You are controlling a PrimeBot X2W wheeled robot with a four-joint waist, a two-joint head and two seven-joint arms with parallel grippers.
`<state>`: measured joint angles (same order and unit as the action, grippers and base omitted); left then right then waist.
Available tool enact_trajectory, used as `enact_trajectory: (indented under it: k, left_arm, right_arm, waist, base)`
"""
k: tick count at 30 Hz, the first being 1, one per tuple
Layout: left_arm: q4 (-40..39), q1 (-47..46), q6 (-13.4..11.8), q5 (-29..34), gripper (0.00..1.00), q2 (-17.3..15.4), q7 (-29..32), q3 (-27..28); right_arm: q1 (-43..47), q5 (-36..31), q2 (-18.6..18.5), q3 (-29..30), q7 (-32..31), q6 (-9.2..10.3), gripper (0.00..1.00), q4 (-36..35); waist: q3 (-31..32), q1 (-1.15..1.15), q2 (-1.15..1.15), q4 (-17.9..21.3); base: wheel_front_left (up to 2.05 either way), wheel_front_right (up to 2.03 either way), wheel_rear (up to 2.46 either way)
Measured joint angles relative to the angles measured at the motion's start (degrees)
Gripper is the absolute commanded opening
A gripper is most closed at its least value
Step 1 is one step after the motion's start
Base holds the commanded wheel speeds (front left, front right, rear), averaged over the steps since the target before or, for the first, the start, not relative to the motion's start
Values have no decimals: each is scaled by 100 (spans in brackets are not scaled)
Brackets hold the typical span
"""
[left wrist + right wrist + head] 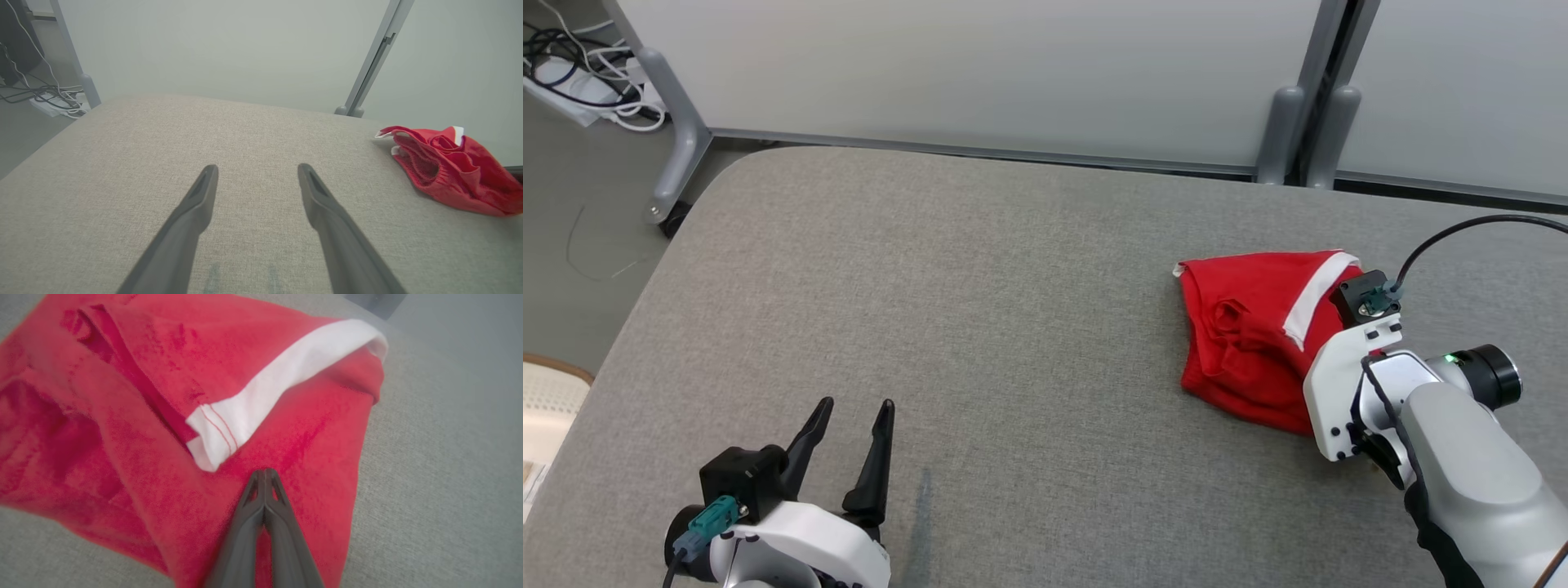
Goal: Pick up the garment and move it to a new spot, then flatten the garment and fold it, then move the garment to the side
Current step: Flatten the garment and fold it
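A grey cloth-covered worktop [1013,269] takes up most of the space in front of the robot, with pale partition panels behind its far edge. The garment [1250,327], red and crumpled into a loose heap, lies toward the right edge, closer to the far side than the near one. A white band [286,371] runs across its top fold.

The right gripper [264,473] is down on the heap's right side, its two fingers clenched tight with their tips against the red cloth. From where I stand I can't make out whether a fold is actually caught between them or the tips have merely met on top of it. The left gripper [858,402] sits by the near left corner, well apart from the garment, fingers spread wide and holding nothing.

This looks like the very first step: taking hold of the garment so it can be carried to a new spot. Flattening and folding have not begun. The next move, I'd judge, calls for a slow lift to check that the cloth rises with the fingers. If it does, the bare middle of the worktop is the obvious place to carry it. If it slips out, the grab needs redoing with a deeper bite.
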<state>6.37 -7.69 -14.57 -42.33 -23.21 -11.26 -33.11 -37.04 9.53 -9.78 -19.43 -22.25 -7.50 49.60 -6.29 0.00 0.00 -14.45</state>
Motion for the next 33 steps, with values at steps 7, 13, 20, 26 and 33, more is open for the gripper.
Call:
enact_trajectory:
  k: [7, 13, 20, 26, 33]
  left_arm:
    - [45, -79, 33, 38, 100, 25, -62, 0]
    - [100, -104, 49, 38, 100, 51, -80, -32]
    - [142, -108, 85, 35, 100, 74, -79, -71]
    - [155, -126, 83, -2, 100, 90, -79, -80]
    - [156, -80, 41, -35, 100, 67, -86, -53]
  right_arm:
    - [-78, 8, -44, -120, 11, 0, 0, 75]
    - [-313, 88, 66, -116, 163, 0, 0, 125]
    - [-962, 42, 197, 170, 681, 0, 0, 313]
    - [-1360, -164, 341, 385, 1271, 0, 0, 678]
    - [-1239, -265, 109, -60, 1187, 0, 0, 1083]
  waist:
    - [-121, 0, 0, -151]
    - [-126, 0, 0, -275]
    - [-84, 0, 0, -413]
    - [-67, 0, 0, -474]
    - [44, 0, 0, -438]
  base:
    - [0, 0, 0]
    - [0, 0, 0]
    - [0, 0, 0]
    - [0, 0, 0]
    - [0, 0, 0]
